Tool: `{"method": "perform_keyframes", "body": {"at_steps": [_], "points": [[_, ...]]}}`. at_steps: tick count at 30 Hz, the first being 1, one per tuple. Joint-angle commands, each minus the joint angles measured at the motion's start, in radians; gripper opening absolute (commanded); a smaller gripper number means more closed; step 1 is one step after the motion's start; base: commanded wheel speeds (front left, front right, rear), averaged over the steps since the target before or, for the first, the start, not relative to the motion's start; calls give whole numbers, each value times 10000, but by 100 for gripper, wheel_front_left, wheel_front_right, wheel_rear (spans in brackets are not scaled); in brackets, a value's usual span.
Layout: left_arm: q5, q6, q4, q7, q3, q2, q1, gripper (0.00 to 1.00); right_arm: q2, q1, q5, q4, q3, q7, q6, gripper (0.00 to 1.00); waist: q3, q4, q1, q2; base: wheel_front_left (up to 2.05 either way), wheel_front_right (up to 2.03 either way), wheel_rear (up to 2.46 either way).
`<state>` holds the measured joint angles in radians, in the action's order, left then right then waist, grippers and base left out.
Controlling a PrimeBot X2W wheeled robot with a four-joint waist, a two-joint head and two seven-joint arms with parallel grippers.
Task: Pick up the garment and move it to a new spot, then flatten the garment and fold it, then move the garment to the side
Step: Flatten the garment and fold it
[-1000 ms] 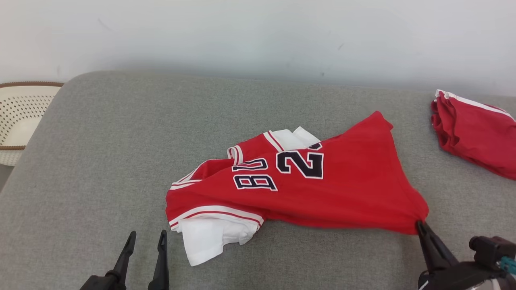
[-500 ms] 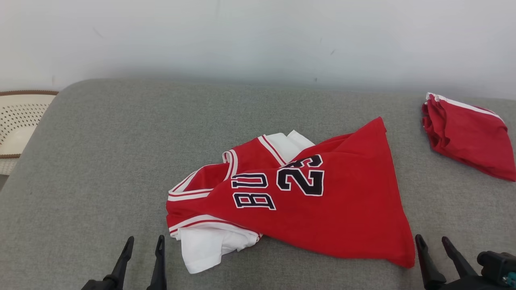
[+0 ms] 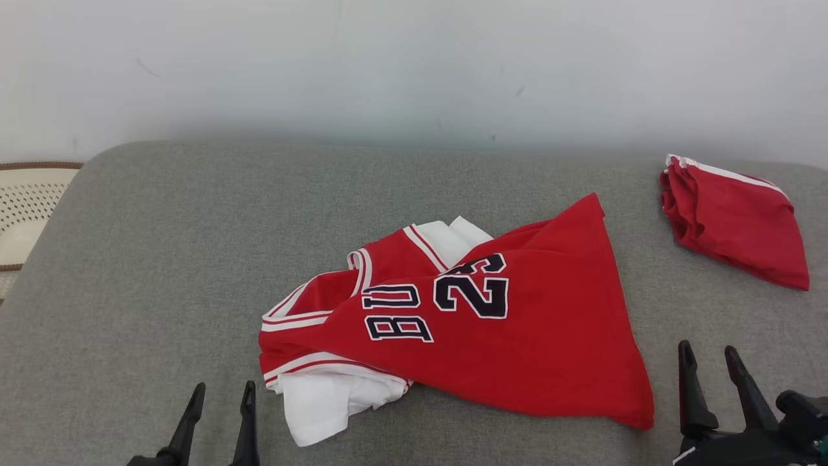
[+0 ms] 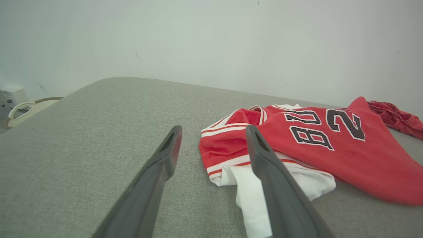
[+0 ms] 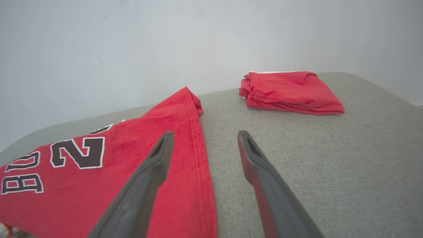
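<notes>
Head view looks down on a grey cushion [image 3: 162,259] that runs up to a pale wall [image 3: 388,65]. A red jersey [image 3: 530,349] lies crumpled near the middle of the cushion, a little toward its near edge, with dark white-edged numbers and letters facing up. White lining shows at the jersey's left end, nearest the cushion's front, and again at the collar. A smaller folded red garment [image 3: 737,239] with a white stripe sits at the cushion's far right corner. A cream perforated basket [image 3: 26,213] with a brown rim stands just off the cushion's left side. Over the cushion's near edge, the right gripper [image 3: 708,348] hovers toward the right end and the left gripper [image 3: 224,386] toward the left. Both have their fingers spread apart with nothing between them.
</notes>
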<state>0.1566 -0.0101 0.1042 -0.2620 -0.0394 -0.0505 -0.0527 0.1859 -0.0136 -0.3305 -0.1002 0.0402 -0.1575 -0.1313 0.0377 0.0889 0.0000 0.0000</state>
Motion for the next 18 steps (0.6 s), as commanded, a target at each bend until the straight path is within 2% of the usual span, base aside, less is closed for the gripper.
{"method": "perform_keyframes", "body": {"at_steps": [1,11,18], "points": [[-86,9,-53,-40,88,-6,210,100,-122,-53,200,-107,59,-102,11,100,-158,-55,0,0,0,0,0],[-644,9,-119,-40,386,-84,487,100,-303,248,212,-210,-8,-388,11,100,-570,-61,0,0,0,0,0],[-695,14,-197,-40,564,-129,582,100,-207,469,-5,85,796,-570,11,100,-728,-56,0,0,0,0,0]]}}
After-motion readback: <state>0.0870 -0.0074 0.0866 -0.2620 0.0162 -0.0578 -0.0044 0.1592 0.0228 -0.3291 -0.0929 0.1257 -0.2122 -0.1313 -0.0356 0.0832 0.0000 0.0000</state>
